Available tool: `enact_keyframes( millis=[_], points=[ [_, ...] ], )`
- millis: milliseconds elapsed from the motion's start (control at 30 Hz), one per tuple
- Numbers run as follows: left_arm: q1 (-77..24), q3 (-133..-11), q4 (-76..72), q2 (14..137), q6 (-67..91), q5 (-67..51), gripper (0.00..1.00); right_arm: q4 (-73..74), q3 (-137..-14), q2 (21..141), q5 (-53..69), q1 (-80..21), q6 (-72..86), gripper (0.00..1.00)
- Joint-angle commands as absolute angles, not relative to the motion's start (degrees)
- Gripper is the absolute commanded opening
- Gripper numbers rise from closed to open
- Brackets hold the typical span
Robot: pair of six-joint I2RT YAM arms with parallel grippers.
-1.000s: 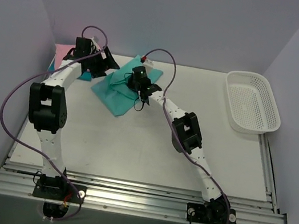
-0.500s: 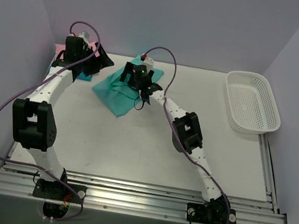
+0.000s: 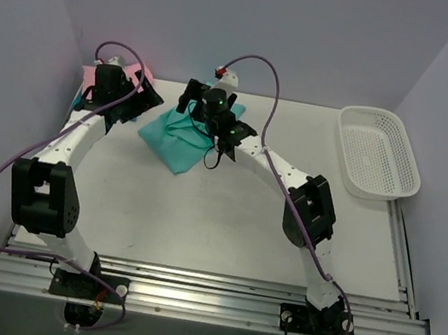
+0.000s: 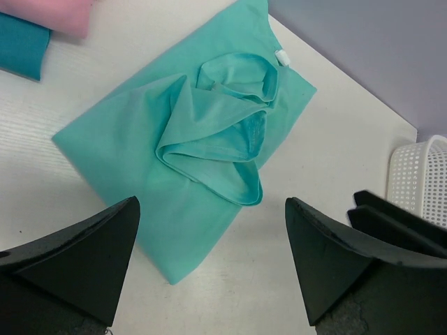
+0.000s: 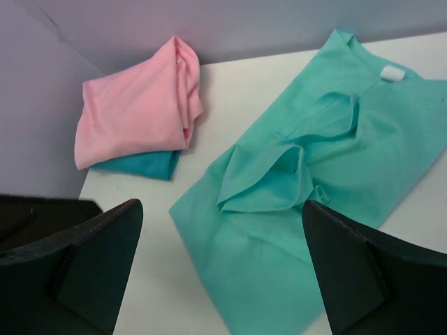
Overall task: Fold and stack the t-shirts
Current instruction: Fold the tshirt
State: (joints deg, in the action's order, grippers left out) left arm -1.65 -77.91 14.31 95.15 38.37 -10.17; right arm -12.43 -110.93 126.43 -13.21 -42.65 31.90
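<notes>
Limp, light teal-green t-shirt (image 4: 140,139), bunched fold at frame centre likely best pinch point; left gripper (image 4: 211,209), right gripper (image 5: 222,209) both spread, empty.

The teal-green t-shirt (image 4: 140,139) lies bunched under my left gripper (image 4: 211,204) and right gripper (image 5: 222,203), which hang close together with their jaws spread. The pink t-shirt (image 5: 136,112), lying on the teal-blue t-shirt (image 5: 143,166), fills the far-left corner by the wall (image 3: 44,58). A white mesh basket (image 3: 378,156) blocks the far-right corner. The table (image 3: 223,219) is open toward its near edge.
</notes>
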Motion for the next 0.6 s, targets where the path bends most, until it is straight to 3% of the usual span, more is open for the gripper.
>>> enact_keyframes(
  millis=[0, 300, 567],
  points=[
    [-1.7, -77.9, 9.9, 92.8, 38.8, -9.5, 0.94, -13.2, -104.9, 124.8, -15.5, -45.8, 33.6, 0.92],
    [-1.6, -76.7, 9.0, 93.2, 39.1, -11.0, 0.94, -11.7, -104.4, 130.0, -14.7, -48.3, 35.5, 0.79],
    [-1.5, -76.1, 8.7, 92.6, 38.8, -11.1, 0.94, -11.1, -108.3, 135.4, -14.7, -47.6, 35.1, 0.77]
  ],
)
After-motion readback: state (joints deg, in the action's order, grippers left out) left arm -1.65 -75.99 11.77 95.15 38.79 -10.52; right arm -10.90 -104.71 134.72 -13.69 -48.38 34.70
